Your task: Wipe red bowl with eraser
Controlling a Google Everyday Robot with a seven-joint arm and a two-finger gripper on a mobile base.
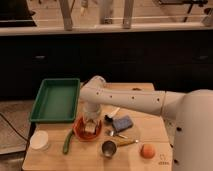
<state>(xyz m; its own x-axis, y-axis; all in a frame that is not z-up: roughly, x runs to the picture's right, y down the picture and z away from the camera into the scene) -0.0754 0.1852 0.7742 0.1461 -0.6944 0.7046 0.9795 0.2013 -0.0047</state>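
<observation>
My arm reaches across the desk (150, 131) and bends down so that my hand (90, 122) hangs right over the red bowl (78, 131). The bowl sits left of the desk's middle, closer to the near edge than the far one, just in front of the green tray (55, 100) that fills the far left corner. The eraser (90, 128) shows as a pale block inside the bowl, directly under my hand and seemingly touching the bowl's inner surface. I cannot tell whether my hand is clamped on it or merely poised above it.

My judgement is that the task is mid-way. The eraser has been brought to the bowl and is in place, so the fetching is done. What is left is the rubbing across the inside, and nothing here shows how much of that has been covered.

The blue pad (122, 122) lies just right of the bowl, and the orange fruit (147, 150) sits towards the near right corner. The white cup (39, 140) is near the left edge. All of them are out of my way.
</observation>
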